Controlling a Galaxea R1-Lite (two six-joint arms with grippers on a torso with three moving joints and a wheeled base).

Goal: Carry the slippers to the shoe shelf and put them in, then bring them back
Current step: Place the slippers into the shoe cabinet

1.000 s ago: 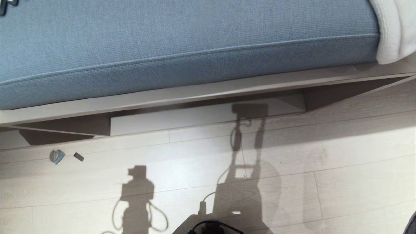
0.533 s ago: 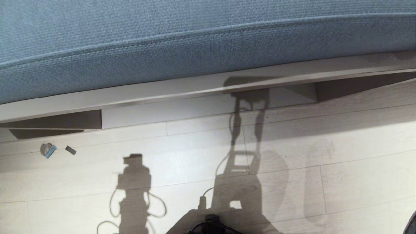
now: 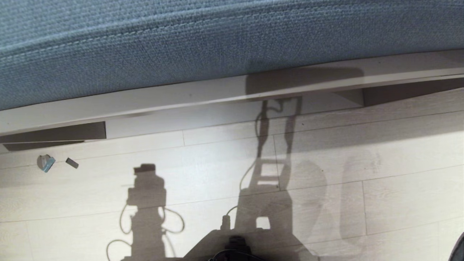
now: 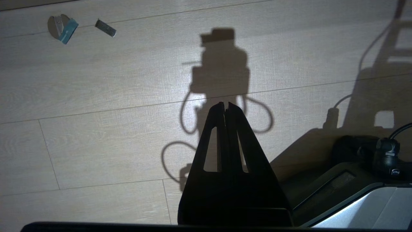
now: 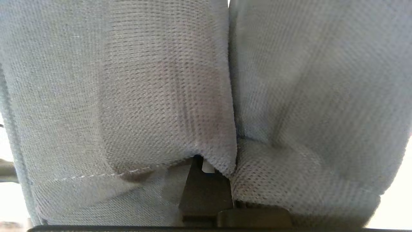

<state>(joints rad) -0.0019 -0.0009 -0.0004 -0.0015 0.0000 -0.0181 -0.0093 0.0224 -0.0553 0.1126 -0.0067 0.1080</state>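
- The slippers (image 5: 135,96) are gripped by the right gripper (image 5: 206,180), clenched on the fabric where the two straps meet; both hang side by side, touching, and fill the right wrist view.
- Only the edge of a slipper is seen in the head view, at the lower right corner; the right gripper is not seen there.
- The left gripper (image 4: 226,108) is pressed closed on nothing and hangs idle over the floor (image 3: 326,163).
- The shelf (image 3: 224,116) lies straight ahead, under the cushion (image 3: 217,43); only a narrow strip of its opening is visible below the front board.
- The step in hand is judged to be the approach to the shelf with the pair carried.
- The pair should be brought low and level, so that the hanging soles clear the front board before being pushed in.
- The clench should be kept until both slippers rest on the shelf bottom, since one could slip out of a fabric pinch.
- The scraps (image 3: 45,163) on the floor at the left should be left alone.
- Compared with a second ago, the whole head view has shifted: the cushion now fills more of the top, the white cloth at the right is out of sight, and less of the opening shows. This is read as camera movement, not movement of the bench.
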